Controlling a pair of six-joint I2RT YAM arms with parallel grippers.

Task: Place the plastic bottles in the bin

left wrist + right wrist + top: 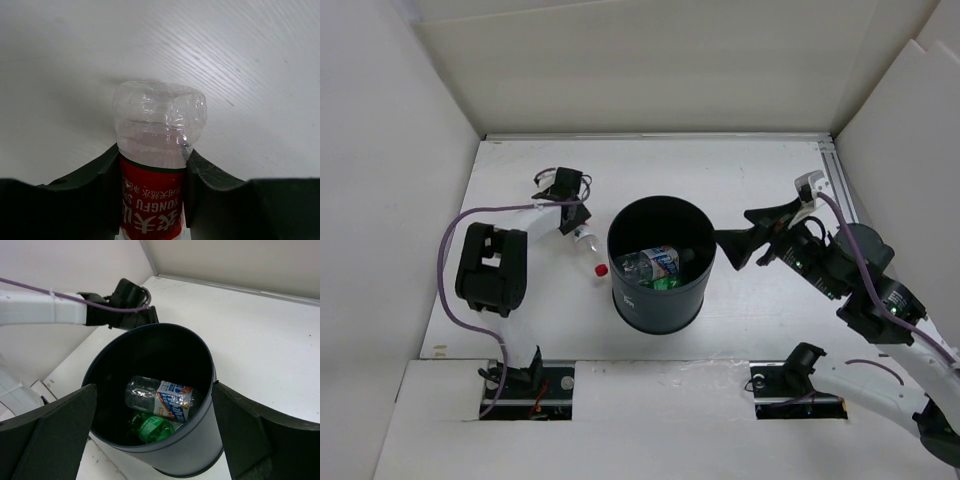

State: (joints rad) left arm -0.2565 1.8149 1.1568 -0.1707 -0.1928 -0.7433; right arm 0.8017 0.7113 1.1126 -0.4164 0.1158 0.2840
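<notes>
A clear bottle with a red label (152,195) and red cap (601,270) lies on the table just left of the bin (660,312). My left gripper (572,218) is shut on its body; both fingers press the label, and the clear base (160,120) points away from the camera. The black bin holds a clear bottle with a blue label (657,262) and a green bottle (666,283). My right gripper (742,236) is open and empty, just right of the bin's rim. In the right wrist view the bin (200,450), the blue-label bottle (160,397) and the green bottle (152,427) show between its spread fingers (50,440).
White walls close in the table on the left, back and right. The left arm's black elbow housing (490,268) hangs over the table's left part. A metal rail (840,180) runs along the right edge. The left gripper shows beyond the bin (127,307).
</notes>
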